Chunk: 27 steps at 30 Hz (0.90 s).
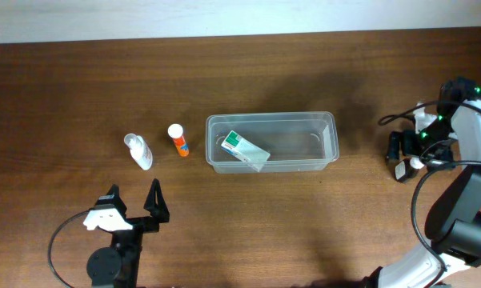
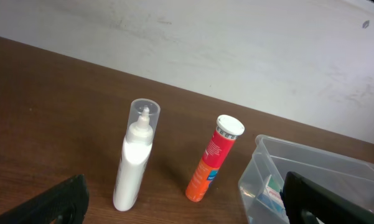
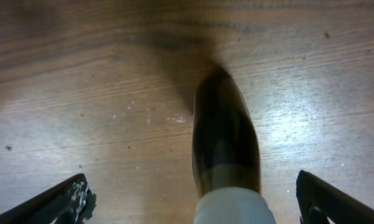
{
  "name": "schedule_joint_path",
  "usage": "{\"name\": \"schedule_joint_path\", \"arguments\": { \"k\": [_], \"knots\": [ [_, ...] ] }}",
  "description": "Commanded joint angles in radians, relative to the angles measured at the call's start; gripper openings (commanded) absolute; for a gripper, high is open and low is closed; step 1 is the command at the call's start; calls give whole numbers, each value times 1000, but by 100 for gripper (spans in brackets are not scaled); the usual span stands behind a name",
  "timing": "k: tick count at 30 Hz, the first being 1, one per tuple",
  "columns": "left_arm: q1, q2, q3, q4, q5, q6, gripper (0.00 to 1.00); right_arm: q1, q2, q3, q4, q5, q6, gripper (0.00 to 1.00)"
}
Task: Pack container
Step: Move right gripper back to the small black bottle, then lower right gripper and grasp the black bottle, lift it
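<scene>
The clear plastic tub point(image 1: 272, 120) holds a white-and-green box point(image 1: 246, 150); left claw point(image 1: 134, 206) spread wide, empty; right claw point(image 3: 193, 190) spread wide around a dark bottle point(image 3: 227, 143).

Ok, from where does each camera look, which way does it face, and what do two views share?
Overhead: above the table, facing straight down; sees the container, bottle, tube, left hand and right hand.
Left wrist: low over the table, facing the far wall; sees bottle, tube, a container corner; its fingers at the bottom corners.
Right wrist: facing down at the table; sees a dark object; its fingers at the bottom corners.
Shared: overhead and left wrist both show bottle, tube, container.
</scene>
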<state>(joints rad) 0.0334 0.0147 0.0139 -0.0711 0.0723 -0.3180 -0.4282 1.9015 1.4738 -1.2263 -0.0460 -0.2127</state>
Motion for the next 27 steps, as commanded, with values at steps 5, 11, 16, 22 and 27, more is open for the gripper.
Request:
{"name": "schedule_joint_path", "arguments": {
  "k": [5, 11, 16, 22, 27],
  "knots": [
    [5, -9, -5, -2, 10, -10, 99, -13, 9, -29, 47, 16, -5, 96],
    [5, -9, -5, -1, 10, -10, 100, -13, 9, -66, 100, 13, -16, 95],
    [5, -8, -5, -2, 10, -10, 99, -13, 9, -110, 138, 12, -16, 92],
    [5, -9, -5, -2, 10, -10, 99, -13, 9, -111, 141, 13, -16, 90],
    [5, -9, -5, -1, 10, -10, 99, -13, 9, -111, 145, 13, -16, 75]
  ]
}}
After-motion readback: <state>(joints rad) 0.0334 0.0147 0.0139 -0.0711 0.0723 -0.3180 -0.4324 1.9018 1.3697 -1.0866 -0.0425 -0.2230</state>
